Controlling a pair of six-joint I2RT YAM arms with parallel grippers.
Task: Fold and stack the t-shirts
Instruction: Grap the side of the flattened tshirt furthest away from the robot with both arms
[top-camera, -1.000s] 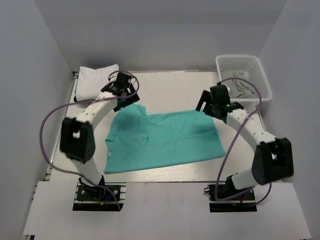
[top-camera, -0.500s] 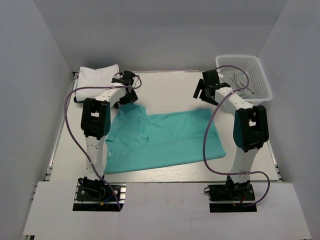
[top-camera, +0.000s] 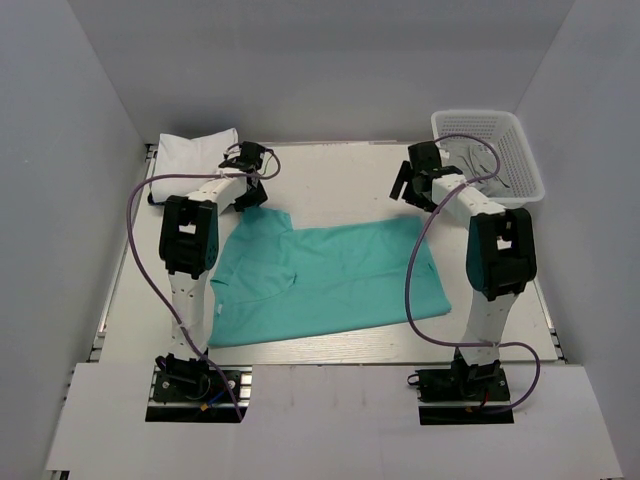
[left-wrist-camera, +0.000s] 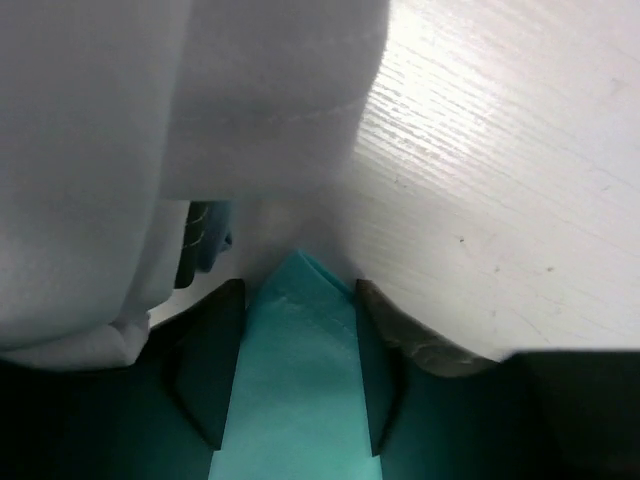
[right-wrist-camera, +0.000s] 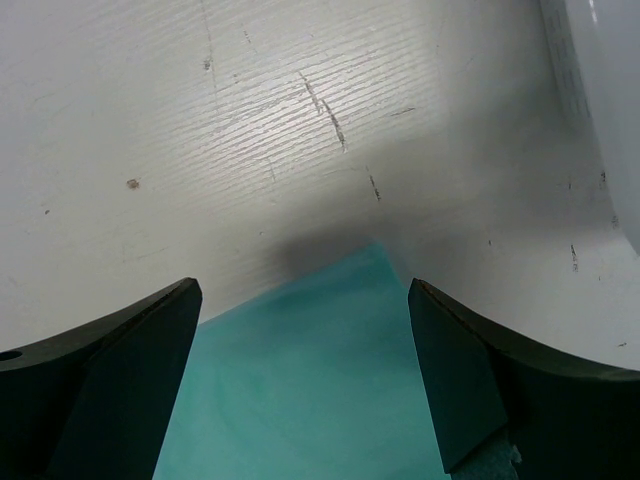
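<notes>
Table (top-camera: 340, 185): left fingers (left-wrist-camera: 205, 370) narrowed around teal t-shirt (top-camera: 330, 280) corner, grip unclear; right fingers (right-wrist-camera: 110, 390) spread, unchanged

A spread-out t-shirt (top-camera: 330, 280) lies flat on the middle of the table (top-camera: 340, 175), its sleeved end to the left. Behind and left of it, in the far left corner, sits a folded t-shirt (top-camera: 195, 158). A basket (top-camera: 470, 114) stands at the far right corner with crumpled cloth (top-camera: 482, 170) in it. The left gripper (top-camera: 248, 198) is at the spread shirt's far left corner, just beside the folded one. The right gripper (top-camera: 405, 187) is over its far right corner, near the basket.
</notes>
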